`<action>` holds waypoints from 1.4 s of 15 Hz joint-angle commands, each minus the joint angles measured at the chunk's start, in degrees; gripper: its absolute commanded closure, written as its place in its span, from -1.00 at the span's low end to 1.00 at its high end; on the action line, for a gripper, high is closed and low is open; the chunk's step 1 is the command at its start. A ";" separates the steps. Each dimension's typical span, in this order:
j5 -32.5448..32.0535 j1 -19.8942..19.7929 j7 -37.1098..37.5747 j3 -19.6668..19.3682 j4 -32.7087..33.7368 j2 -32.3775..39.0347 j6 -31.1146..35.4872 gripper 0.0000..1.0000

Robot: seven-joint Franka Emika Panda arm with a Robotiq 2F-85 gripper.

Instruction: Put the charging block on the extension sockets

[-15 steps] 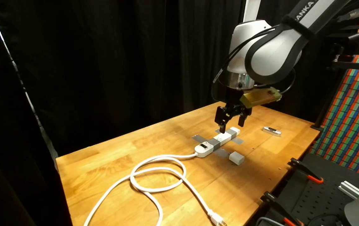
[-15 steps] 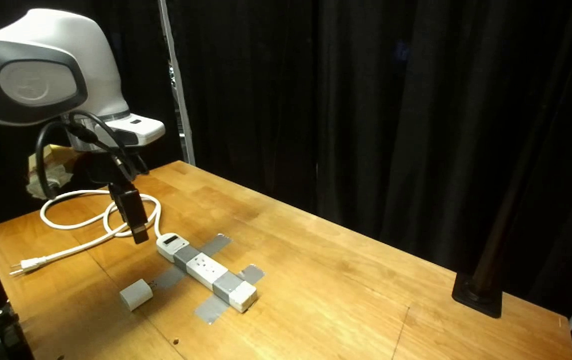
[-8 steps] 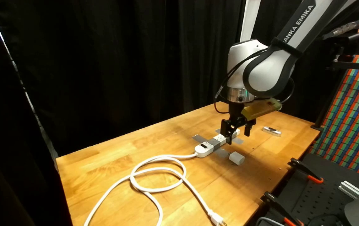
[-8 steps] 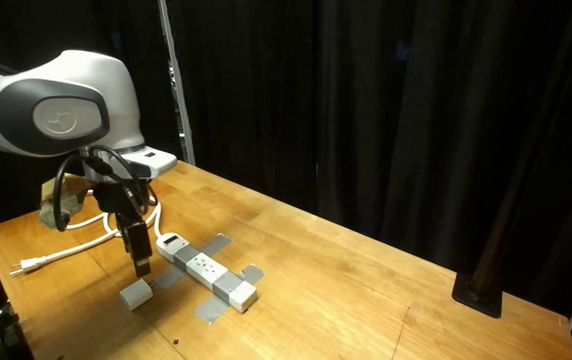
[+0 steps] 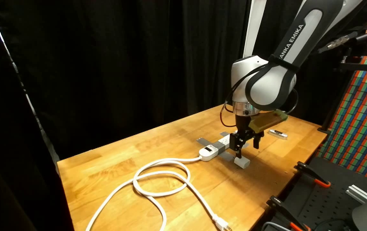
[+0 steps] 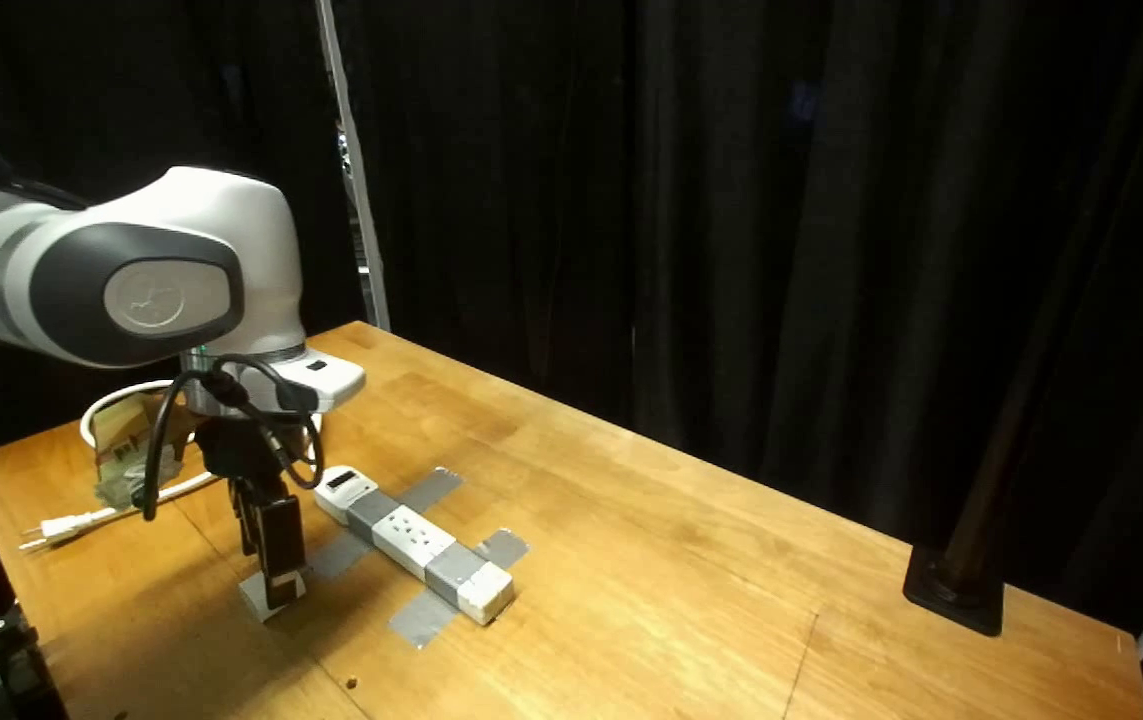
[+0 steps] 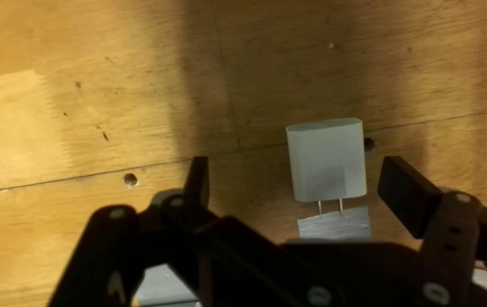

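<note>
Tabletop (image 6: 651, 570), curtains (image 5: 122, 70), clamps (image 5: 312, 174), taped extension sockets (image 6: 411, 538)

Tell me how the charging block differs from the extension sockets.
The charging block is compact; the extension sockets are a long bar. The block ends in two prongs, while the sockets trail a white cable. Gray tape crosses the sockets; none crosses the block. Both are pale and rest on the wooden table.
</note>
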 commanded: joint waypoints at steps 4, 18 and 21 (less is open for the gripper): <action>0.27 2.22 -1.80 -1.97 -0.44 3.06 6.14 -1.00; 0.17 5.89 -4.20 -3.89 -1.73 4.68 8.92 0.54; -0.22 6.71 -4.56 -3.87 0.80 4.06 0.23 0.54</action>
